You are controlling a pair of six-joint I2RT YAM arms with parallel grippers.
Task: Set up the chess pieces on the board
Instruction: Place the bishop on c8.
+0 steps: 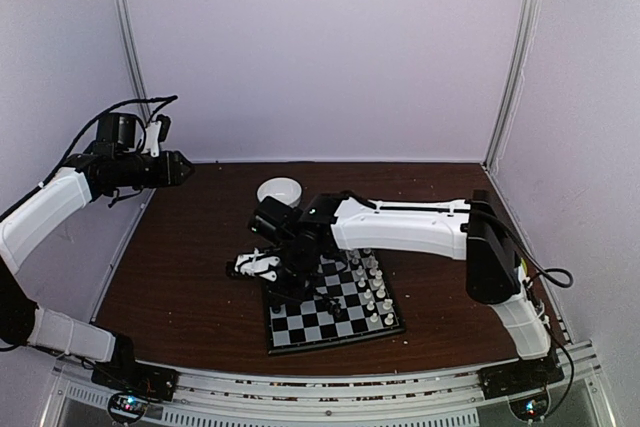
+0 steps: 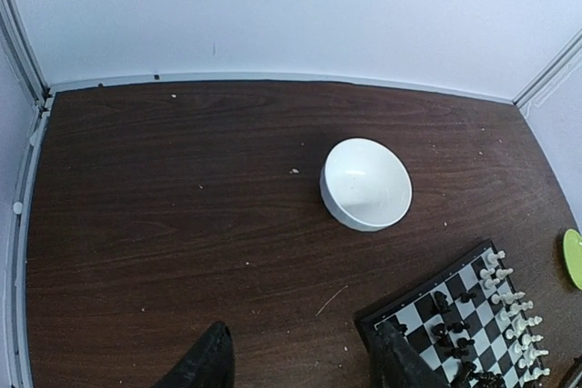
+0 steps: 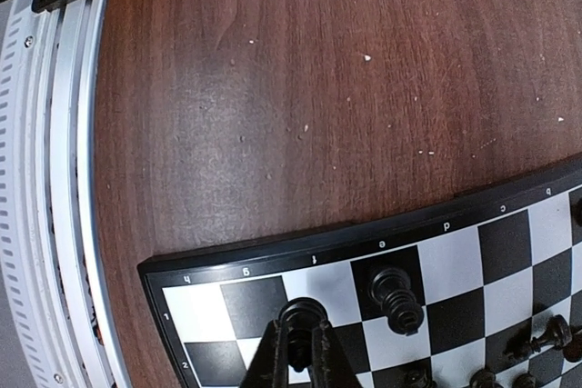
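Observation:
The checkered board [image 1: 300, 330] lies on the brown table; it also shows in the left wrist view [image 2: 414, 311] and the right wrist view [image 3: 236, 302]. White pieces [image 1: 375, 292] stand along its right side, black pieces [image 2: 455, 315] on its left part. My right gripper [image 3: 303, 338] is low over the board's left edge, shut on a small black chess piece [image 3: 303, 313] above a white square. Another black piece [image 3: 396, 298] stands one square further back. My left gripper [image 1: 183, 169] is raised at the far left, open and empty, its fingers [image 2: 205, 361] wide apart.
A white bowl [image 1: 279, 191], also in the left wrist view [image 2: 366, 183], stands behind the board. A green plate's edge [image 2: 573, 257] shows at the right. Crumbs dot the table. The metal rail [image 3: 55, 179] runs along the table's near edge.

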